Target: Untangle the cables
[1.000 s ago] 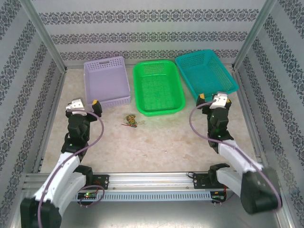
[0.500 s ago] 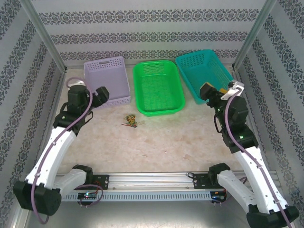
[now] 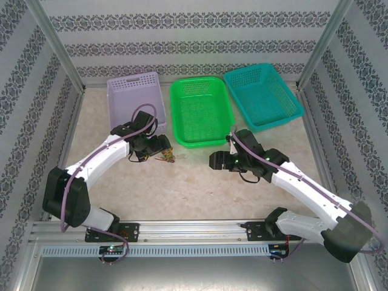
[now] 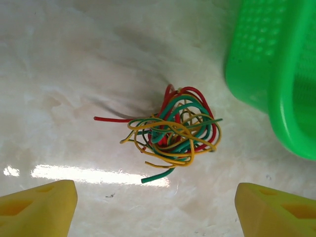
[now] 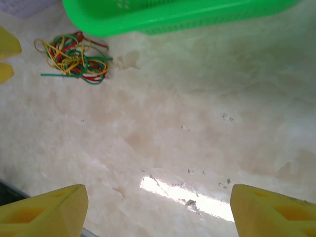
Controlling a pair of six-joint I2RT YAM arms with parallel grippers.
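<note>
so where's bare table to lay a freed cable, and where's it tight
Free: the wide tabletop between the cables and the near rail, and the patch before the teal basket. Tight: around the tangle, hemmed by the green basket and the left gripper.

glossy plastic-coated cables (image 4: pixel 173 129) on polished marbled tabletop (image 4: pixel 74 59)

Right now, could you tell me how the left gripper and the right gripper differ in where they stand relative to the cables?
The left gripper is right at the cables; the right gripper stands well apart from them, over bare table. The left gripper's wrist view has the tangle centred ahead of it; the right gripper's wrist view has it far off at the upper left. Both are open and hold nothing.
</note>
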